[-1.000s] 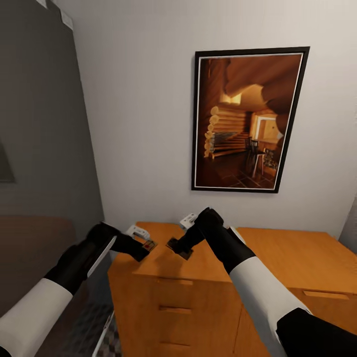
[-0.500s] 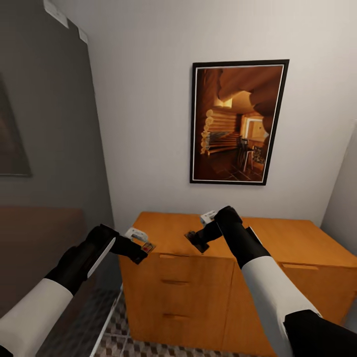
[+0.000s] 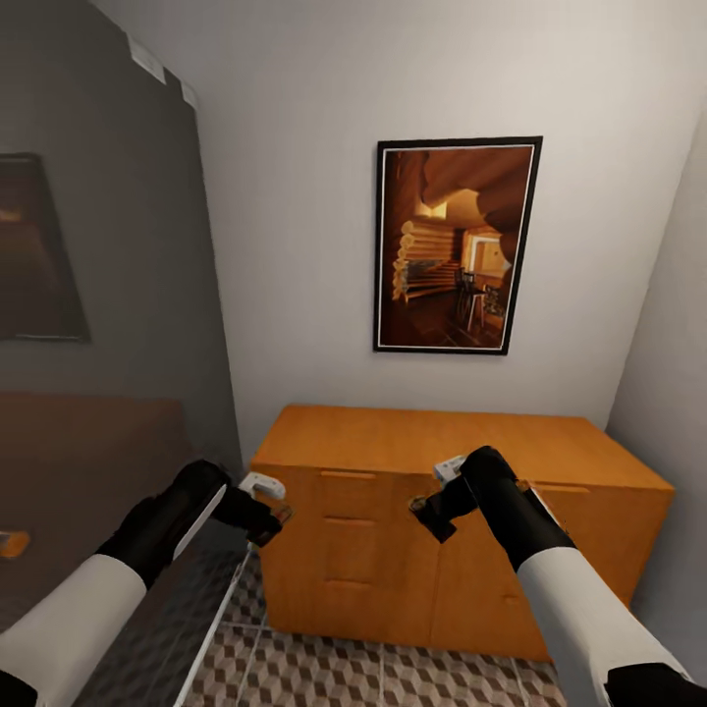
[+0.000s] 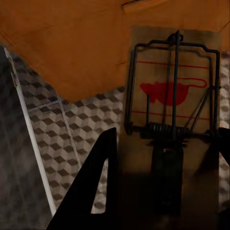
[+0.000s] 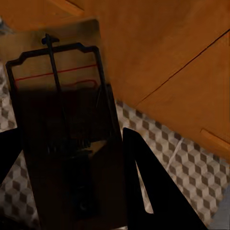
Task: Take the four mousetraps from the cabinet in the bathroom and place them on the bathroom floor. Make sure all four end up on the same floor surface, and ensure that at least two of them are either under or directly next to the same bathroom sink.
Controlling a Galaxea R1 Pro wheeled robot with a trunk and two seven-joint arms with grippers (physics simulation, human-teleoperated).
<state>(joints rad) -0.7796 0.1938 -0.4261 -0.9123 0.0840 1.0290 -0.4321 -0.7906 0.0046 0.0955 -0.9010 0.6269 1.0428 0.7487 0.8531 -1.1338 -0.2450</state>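
Cabinet farther off, camera backed; left gripper, right gripper each still pinching mousetrap.

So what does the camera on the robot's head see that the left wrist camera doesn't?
Head camera alone: the framed picture on the wall, both arms, the right gripper with its mousetrap. Left wrist camera alone: its mousetrap close up, with wire, spring and red mark, between the fingers. Both: the orange cabinet and the cube-patterned floor.

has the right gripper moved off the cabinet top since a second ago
Yes. The right gripper, shut on a mousetrap, now hangs before the cabinet front, not over its top.
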